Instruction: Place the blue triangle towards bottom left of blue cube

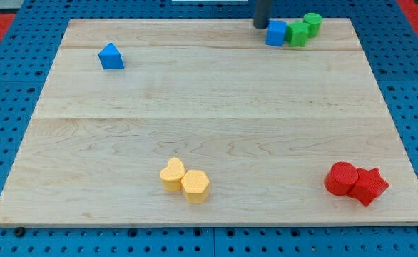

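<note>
Where the surface (pixel 216 128) lies nearest, two yellow blocks (pixel 185 180) are seen touching at 7 o'clock and two red blocks (pixel 355 182) at 5 o'clock. Farther off, the blue triangle (pixel 110 56) sits at 10 o'clock, well apart from the blue cube (pixel 276 33) at 1 o'clock, beside two green blocks (pixel 304 28). My tip (pixel 260 26) is set just beside the cube; no jaws are fitted.

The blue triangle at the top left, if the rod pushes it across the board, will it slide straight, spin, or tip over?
The blue triangle looks squat and sits flat, so it probably slides rather than tips. Its angled sides may make it spin if my tip meets it off-centre. The wooden board looks smooth, so it should glide easily.
</note>
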`<state>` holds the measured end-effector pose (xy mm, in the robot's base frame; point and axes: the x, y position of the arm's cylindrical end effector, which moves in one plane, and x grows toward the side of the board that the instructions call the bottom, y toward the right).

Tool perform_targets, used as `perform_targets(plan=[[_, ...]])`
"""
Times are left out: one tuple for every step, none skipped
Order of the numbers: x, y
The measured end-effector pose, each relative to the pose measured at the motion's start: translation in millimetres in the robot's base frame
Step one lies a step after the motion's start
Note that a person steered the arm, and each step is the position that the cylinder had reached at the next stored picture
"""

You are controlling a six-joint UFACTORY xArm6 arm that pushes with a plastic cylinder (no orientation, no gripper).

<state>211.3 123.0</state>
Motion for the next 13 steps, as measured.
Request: perform_targets(plan=[[2.4, -16.0], [25.0, -55.3], [90.9, -81.4], [145.4, -133.1], [148.4, -216.9], [138.6, -296.5], [128.4, -347.2], [115.0, -341.4], [102.1, -328.6], [89.6, -292.1], [85.0, -246.1], [85.0, -200.4], [85.0, -148.2]])
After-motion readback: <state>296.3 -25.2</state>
